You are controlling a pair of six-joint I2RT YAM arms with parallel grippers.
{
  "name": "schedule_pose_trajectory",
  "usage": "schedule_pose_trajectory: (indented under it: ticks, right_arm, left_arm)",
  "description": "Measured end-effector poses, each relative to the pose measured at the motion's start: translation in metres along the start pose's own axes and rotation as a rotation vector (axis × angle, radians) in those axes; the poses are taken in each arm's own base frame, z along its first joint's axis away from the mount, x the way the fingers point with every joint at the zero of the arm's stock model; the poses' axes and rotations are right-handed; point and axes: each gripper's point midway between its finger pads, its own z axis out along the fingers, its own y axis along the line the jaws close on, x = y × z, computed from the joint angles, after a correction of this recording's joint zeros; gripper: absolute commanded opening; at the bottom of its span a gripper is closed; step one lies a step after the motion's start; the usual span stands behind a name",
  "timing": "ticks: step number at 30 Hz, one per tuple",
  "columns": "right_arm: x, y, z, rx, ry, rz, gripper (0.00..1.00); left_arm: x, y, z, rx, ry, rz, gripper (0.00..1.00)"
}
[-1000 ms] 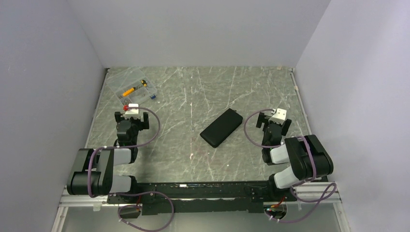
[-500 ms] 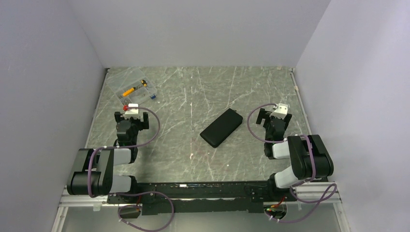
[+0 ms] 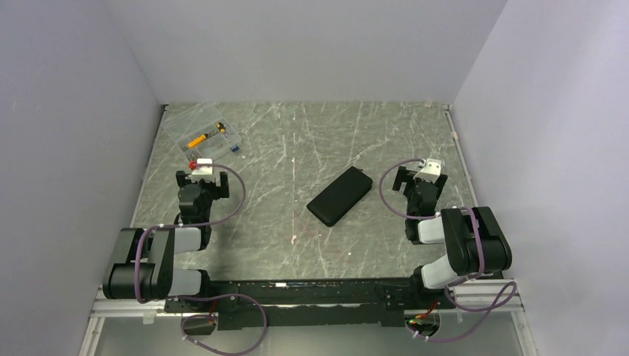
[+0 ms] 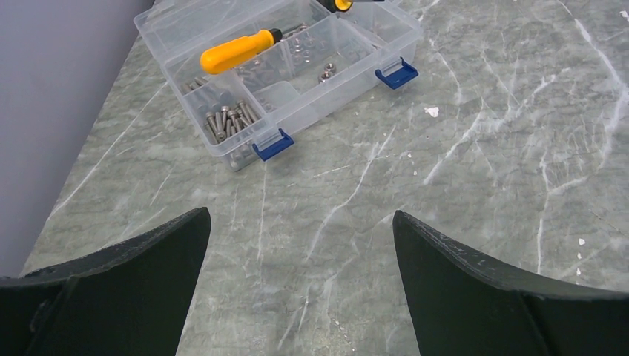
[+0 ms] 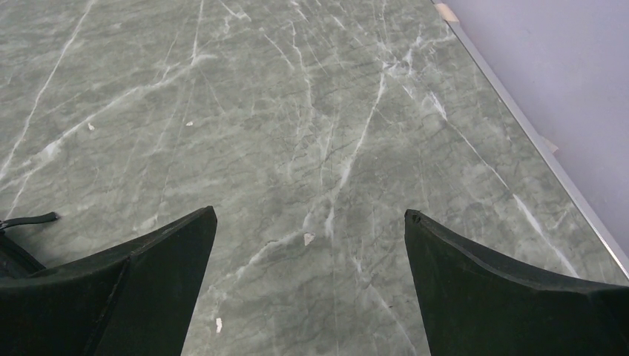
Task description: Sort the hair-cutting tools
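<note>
No hair-cutting tools show in any view. A flat black zip case (image 3: 340,196) lies shut at the middle of the table. My left gripper (image 3: 201,179) (image 4: 300,215) hovers low at the left, open, with only bare marble between its fingers. My right gripper (image 3: 420,180) (image 5: 310,211) stands to the right of the case, open and holding nothing. In the right wrist view a black zip pull (image 5: 28,220) of the case pokes in at the left edge.
A clear plastic box (image 3: 205,138) (image 4: 297,70) with blue latches sits at the back left, just ahead of my left gripper; it holds a yellow-handled screwdriver (image 4: 237,50) and screws. Grey walls close in on three sides, and a metal rim (image 5: 534,141) runs along the right edge.
My right gripper has turned slightly, shifting a little toward the back of the table, then held still. The left arm and the case have not moved.
</note>
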Motion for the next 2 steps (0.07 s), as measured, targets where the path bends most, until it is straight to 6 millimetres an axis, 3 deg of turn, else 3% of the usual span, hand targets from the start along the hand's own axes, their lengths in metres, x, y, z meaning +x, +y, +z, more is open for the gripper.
schedule_pose_trajectory:
  ticks: [2]
  right_arm:
    - [0.0000, 0.0000, 0.0000, 0.000, 0.000, 0.000, 1.00]
  left_arm:
    - [-0.0001, -0.0013, 0.0000, 0.007, -0.001, -0.003, 0.99]
